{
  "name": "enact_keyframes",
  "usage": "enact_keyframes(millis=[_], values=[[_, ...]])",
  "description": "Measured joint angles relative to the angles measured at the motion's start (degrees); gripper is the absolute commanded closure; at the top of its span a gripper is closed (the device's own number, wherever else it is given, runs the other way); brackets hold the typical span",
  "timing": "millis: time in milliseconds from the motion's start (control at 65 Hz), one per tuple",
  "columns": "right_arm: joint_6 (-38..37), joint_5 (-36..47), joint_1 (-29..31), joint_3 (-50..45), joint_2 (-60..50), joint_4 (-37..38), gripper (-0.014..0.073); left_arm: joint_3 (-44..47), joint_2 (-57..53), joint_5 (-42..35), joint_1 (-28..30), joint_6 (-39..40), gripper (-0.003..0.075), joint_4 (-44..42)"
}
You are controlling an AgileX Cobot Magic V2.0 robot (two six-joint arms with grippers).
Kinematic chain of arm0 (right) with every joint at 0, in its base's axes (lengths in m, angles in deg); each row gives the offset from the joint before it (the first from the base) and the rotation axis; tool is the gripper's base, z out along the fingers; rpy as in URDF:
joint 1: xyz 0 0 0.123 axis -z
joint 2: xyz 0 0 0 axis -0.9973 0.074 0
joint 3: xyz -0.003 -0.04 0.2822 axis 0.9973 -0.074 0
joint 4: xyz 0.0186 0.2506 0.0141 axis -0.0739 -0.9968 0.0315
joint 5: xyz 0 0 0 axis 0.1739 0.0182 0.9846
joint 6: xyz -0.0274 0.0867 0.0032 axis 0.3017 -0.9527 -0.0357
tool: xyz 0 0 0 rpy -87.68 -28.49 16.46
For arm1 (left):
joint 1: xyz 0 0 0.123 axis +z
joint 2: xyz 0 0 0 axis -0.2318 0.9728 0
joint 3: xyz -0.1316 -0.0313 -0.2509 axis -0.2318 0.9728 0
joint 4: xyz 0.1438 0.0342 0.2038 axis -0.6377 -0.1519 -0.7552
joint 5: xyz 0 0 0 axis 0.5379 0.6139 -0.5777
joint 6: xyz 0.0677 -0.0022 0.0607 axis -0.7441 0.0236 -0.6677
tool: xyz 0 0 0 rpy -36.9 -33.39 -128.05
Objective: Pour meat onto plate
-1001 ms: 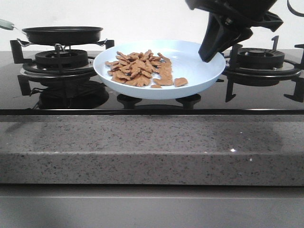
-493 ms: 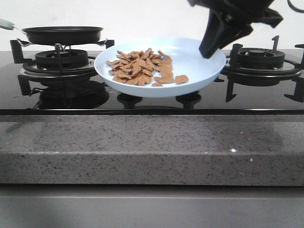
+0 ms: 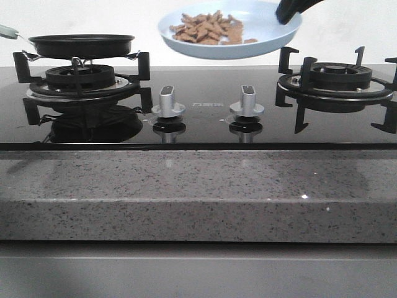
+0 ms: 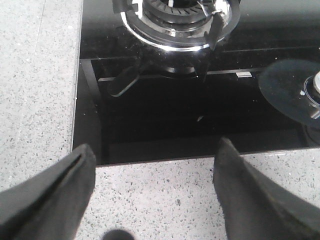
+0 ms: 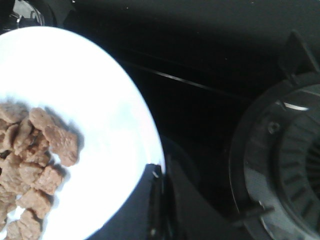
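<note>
My right end effector (image 3: 290, 10) grips the rim of the plate (image 3: 267, 38), holding it in the air above the stove's two silver knobs (image 3: 168, 101). The meat (image 3: 209, 28) lies heaped on the plate. The black frying pan (image 3: 81, 45) sits on the left burner (image 3: 80, 79).

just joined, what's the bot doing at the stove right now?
The right gripper is clamped on the rim of the plate and holds it in the air above the stove's knobs, with the meat piled on it. The black pan sits on the left burner. The left gripper is open and empty over the counter's edge.
</note>
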Motion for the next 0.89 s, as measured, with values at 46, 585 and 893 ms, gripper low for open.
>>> enact_keyframes(millis=[46, 585, 893], values=[[0.0, -0.8, 0.0, 2.0, 2.2, 0.0, 0.0708, 0.0, 0.0, -0.1, 0.0, 0.0, 0.0226, 0.0], [0.0, -4.4, 0.0, 15.2, 18.2, -0.1, 0.0707, 0.0, 0.0, -0.1, 0.0, 0.0, 0.0226, 0.0], [0.0, -5.6, 0.0, 15.2, 19.3, -1.0, 0.0414, 0.0, 0.0, -0.1, 0.0, 0.0, 0.0226, 0.0]])
